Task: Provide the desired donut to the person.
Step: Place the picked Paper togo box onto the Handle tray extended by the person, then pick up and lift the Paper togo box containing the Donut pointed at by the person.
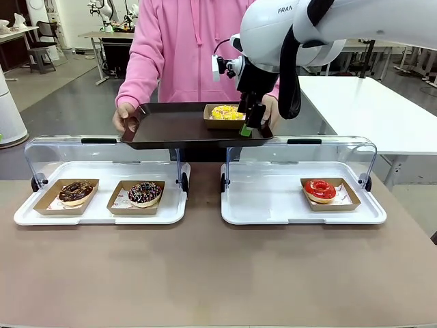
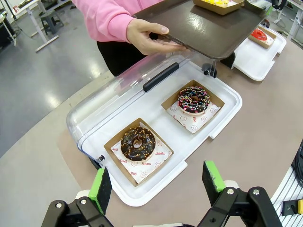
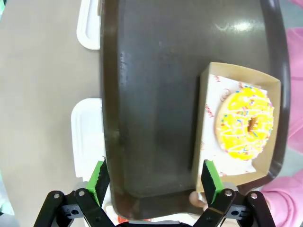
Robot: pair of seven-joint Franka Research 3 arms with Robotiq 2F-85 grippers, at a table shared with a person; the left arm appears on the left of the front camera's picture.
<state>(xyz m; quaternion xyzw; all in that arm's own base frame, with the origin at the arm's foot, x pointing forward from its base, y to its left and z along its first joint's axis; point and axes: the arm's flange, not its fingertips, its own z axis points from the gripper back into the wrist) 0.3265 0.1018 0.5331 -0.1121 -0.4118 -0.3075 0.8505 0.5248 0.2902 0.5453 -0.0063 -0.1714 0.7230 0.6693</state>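
Right gripper (image 3: 154,172) wide open over tray (image 3: 156,71)

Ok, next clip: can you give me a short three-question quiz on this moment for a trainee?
1. True or false: the yellow donut sits in its paper box on the tray that the person holds.
2. How many donuts lie in the left case? A) one B) two C) three
3. Fill in: over the tray, the right gripper has its jaws ___.
Key: 1 true; 2 B; 3 open.
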